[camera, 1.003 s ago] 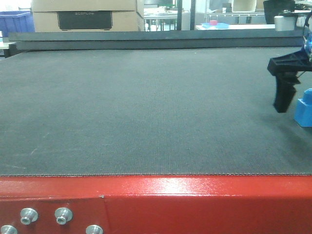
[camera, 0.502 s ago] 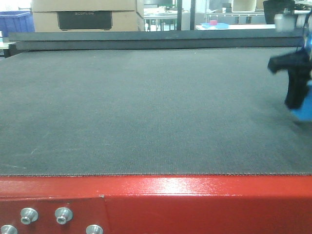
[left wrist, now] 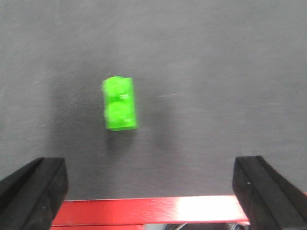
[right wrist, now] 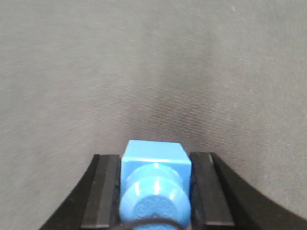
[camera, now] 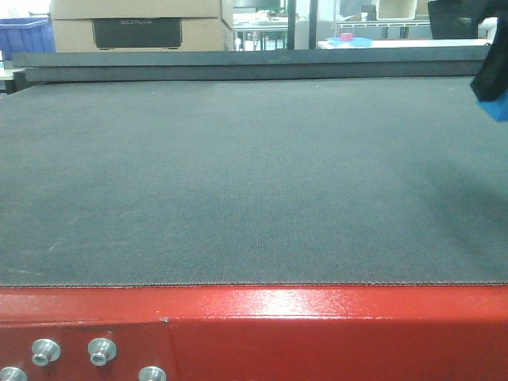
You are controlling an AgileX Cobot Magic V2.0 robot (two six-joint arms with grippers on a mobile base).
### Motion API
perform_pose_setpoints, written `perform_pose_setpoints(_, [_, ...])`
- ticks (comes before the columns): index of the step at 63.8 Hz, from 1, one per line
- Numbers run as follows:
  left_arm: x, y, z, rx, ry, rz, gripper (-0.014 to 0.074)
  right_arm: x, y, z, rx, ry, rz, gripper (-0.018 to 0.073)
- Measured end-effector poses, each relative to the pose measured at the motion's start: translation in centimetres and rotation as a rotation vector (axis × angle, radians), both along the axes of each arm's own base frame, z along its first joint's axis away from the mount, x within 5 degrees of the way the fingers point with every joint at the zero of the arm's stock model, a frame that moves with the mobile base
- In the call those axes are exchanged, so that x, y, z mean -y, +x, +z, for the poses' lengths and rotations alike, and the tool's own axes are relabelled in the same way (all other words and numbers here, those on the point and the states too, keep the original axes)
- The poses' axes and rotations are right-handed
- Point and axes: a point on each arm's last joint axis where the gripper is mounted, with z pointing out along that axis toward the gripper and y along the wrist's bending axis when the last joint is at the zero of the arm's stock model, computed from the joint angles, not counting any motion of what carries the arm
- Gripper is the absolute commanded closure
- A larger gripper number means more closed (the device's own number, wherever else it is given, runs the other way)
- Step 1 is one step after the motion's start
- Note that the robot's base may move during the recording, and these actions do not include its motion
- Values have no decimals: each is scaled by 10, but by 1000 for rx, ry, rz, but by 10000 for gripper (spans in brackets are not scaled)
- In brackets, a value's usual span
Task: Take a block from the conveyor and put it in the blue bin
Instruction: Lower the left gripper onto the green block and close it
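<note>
Right black gripper (right wrist: 156,194) is pinching the small bright blue plastic block (right wrist: 154,163) between both fingers, held above the dark grey woven conveyor belt (camera: 238,175). Left gripper (left wrist: 148,191) is spread wide over a small lime green brick (left wrist: 119,104) lying on the belt, near its glossy red frame (left wrist: 144,211).

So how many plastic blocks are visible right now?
2. A blue block is clamped in the right gripper above the conveyor; a green block lies on it beneath the open left gripper. Others may be hidden.
</note>
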Motion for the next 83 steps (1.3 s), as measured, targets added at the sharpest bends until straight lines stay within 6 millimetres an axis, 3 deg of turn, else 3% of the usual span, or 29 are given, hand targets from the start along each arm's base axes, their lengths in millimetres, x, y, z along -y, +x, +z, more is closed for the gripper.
perform_pose_setpoints(11, [-18,29,-30,-127,19,-13,-12,-1,-13,11,47,14,19,713])
perform_pose_setpoints(36, [-23,82,-96,-243,-9,-40,-12,0,-15,14,61,18,19,713])
perform_pose_setpoints(65, [-27,112,-149,-303,-18,-42,7,0,-15,15,68,21,18,713])
perform_pose_setpoints(68, [-27,113,-152,-308,-19,-42,36,0,-15,15,68,21,18,713])
perform_pose_setpoints(74, [-27,114,-154,-311,-21,-42,182,0,-15,15,68,21,18,713])
perform_pose_setpoints(83, [-27,114,-153,-310,-21,-42,557,0,-15,15,70,21,18,713])
